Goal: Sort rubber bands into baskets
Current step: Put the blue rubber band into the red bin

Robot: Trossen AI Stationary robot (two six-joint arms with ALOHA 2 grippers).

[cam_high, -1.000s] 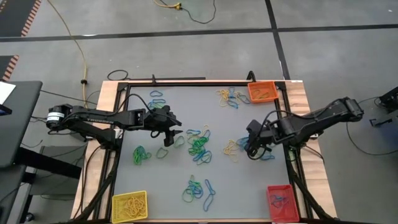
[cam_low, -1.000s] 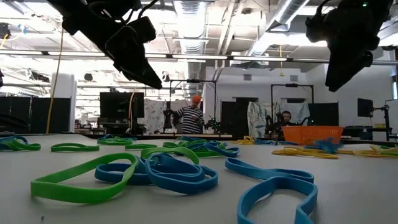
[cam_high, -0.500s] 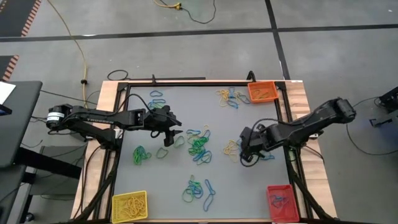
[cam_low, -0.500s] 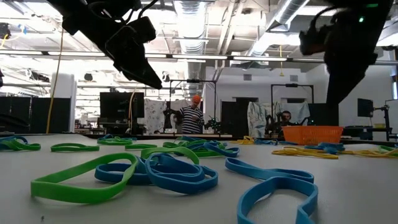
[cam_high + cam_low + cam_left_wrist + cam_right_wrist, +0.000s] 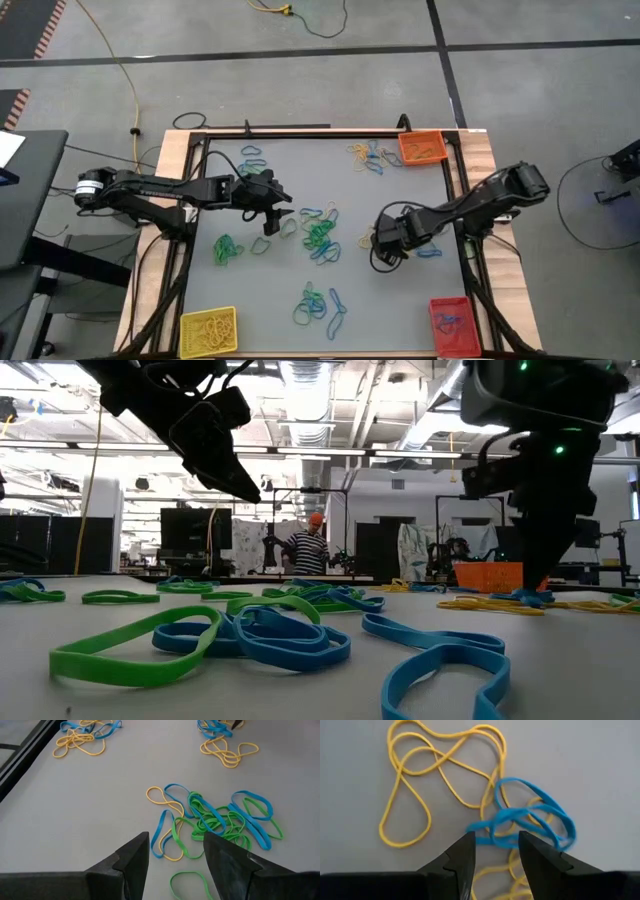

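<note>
Yellow, green and blue rubber bands lie in loose clusters on the grey table [image 5: 300, 170]. My right gripper [image 5: 496, 854] points down, open, low over a tangle of blue bands [image 5: 532, 822] and yellow bands [image 5: 435, 770] at the table's right [image 5: 378, 238]. Its fingertips stand on either side of the blue tangle's near part. My left gripper [image 5: 268, 218] hangs open above the table, left of the green-blue middle cluster [image 5: 225, 820]. The orange basket [image 5: 421, 148] stands at the far right corner, the yellow basket [image 5: 208, 330] near left, and the red basket [image 5: 449, 325] near right.
A black frame [image 5: 300, 131] rims the table. More band clusters lie at the far side [image 5: 368, 156], at the left [image 5: 226, 248] and near the front [image 5: 318, 305]. In the low view people stand in the room far behind the table [image 5: 300, 550].
My right gripper has come down and toward the table's left, tipping more steeply downward, until it hangs low over the yellow and blue tangle. The bands have stayed where they lay.
</note>
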